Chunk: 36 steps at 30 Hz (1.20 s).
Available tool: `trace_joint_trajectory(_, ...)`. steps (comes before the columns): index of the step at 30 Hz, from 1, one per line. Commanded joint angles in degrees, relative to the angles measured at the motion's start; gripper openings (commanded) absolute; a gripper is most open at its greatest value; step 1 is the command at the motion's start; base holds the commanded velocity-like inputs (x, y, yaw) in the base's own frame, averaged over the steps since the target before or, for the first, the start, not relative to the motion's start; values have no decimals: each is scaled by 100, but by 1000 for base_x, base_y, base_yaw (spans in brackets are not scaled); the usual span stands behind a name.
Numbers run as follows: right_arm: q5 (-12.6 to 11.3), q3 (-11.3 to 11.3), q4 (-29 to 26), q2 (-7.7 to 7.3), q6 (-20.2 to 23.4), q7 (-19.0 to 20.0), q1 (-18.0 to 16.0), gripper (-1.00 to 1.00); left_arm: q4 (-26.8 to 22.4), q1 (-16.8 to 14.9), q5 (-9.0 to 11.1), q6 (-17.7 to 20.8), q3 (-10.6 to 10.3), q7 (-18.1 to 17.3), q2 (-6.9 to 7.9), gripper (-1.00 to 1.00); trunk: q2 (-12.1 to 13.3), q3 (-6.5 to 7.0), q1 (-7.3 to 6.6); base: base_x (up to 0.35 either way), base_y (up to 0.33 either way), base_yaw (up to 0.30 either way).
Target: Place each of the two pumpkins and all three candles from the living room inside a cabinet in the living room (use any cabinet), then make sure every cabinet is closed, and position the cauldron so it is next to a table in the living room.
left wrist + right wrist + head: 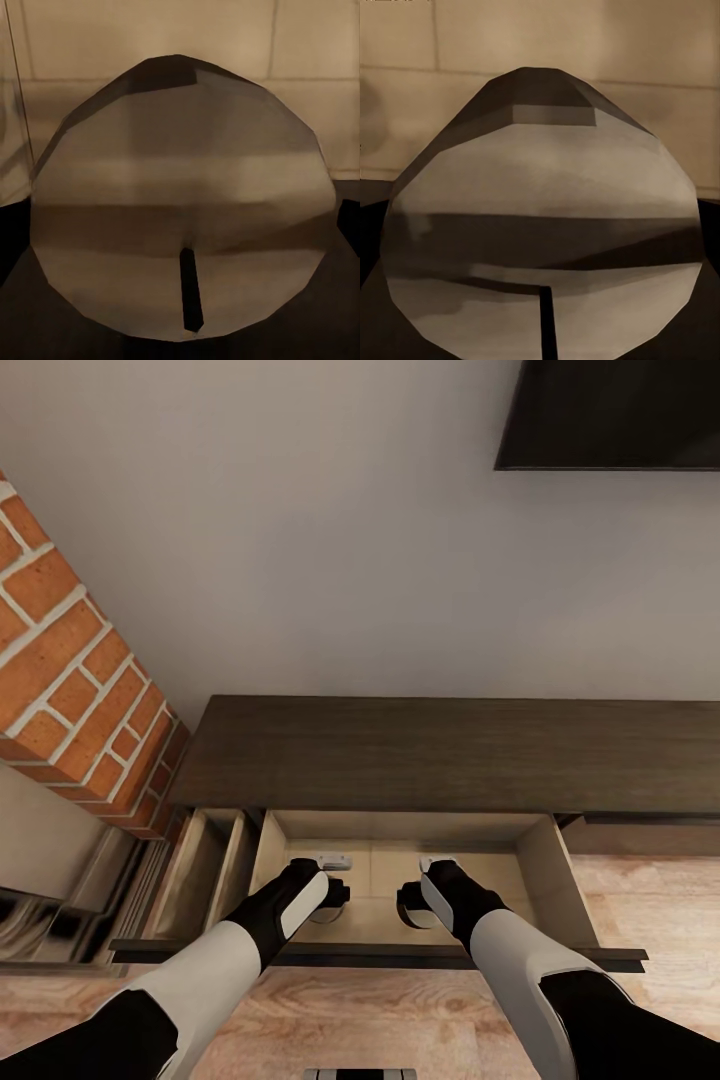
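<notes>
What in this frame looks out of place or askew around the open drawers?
Nothing looks spilled, damaged or askew. Two drawers of the cabinet stand pulled out, which fits loading. Both arms reach into the wider drawer, and each wrist view has a grey-olive candle close up, wick visible. Whether the jaws grip them cannot be told.

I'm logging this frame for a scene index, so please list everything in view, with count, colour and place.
cabinet: one, dark brown, against the wall, two pale-lined drawers open.
candles: two, grey-olive, one at each gripper, over the wide drawer.
brick pillar: one, orange-red, beside the cabinet.
dark panel: one, black, on the wall above.
floor: pale wood.
left gripper: black, in the wide drawer.
right gripper: black, alongside it.
</notes>
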Motion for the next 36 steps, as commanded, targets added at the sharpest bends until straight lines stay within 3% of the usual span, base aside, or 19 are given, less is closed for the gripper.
trace_joint_trajectory(1,-1,-2,0,0,1,5,0,-100,0,0,0,4,0,1,0,100,0,0,0,0,0,0)
trace_joint_trajectory(2,-1,-2,-1,0,0,5,0,-100,0,0,0,8,0,1,0,100,0,0,0,0,0,0)
trace_joint_trajectory(3,-1,-2,-1,0,2,5,0,100,-1,0,0,15,0,2,0,100,0,0,0,0,0,0)
trace_joint_trajectory(28,1,-2,-7,0,-20,12,3,100,-90,0,0,29,0,-13,8,100,0,0,0,0,0,0)
trace_joint_trajectory(32,7,5,-263,0,-22,30,37,100,-617,29,16,148,36,5,36,100,0,0,0,0,0,0)
trace_joint_trajectory(36,13,5,-1022,0,34,37,176,100,-1446,176,39,408,53,406,59,100,0,0,0,0,0,0)
